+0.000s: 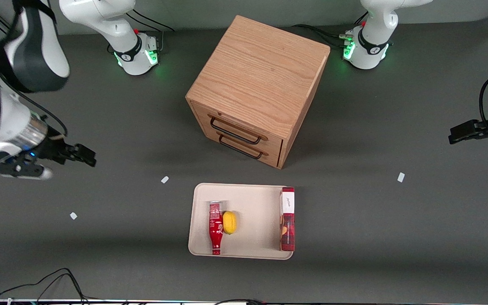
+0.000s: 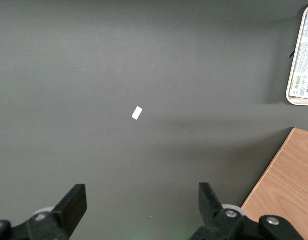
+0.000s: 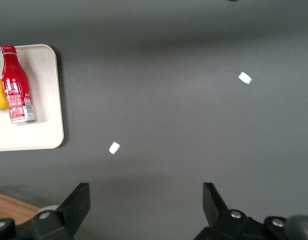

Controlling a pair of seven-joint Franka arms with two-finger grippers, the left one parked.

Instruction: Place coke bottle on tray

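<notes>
The coke bottle point(image 1: 215, 228) point(image 3: 16, 85) lies flat on the cream tray point(image 1: 257, 203) point(image 3: 48, 90), its red cap toward the front camera, touching a yellow lemon point(image 1: 229, 222). My right gripper point(image 1: 84, 156) point(image 3: 146, 195) hovers above bare table toward the working arm's end, well away from the tray. Its fingers point(image 3: 78, 200) stand wide apart with nothing between them.
A flat dark-red box point(image 1: 287, 219) lies along the tray's edge toward the parked arm. An oak two-drawer cabinet point(image 1: 257, 89) stands farther from the front camera than the tray. Small white tape marks point(image 1: 164, 179) point(image 3: 114, 147) dot the dark table. Cables run along the nearest table edge.
</notes>
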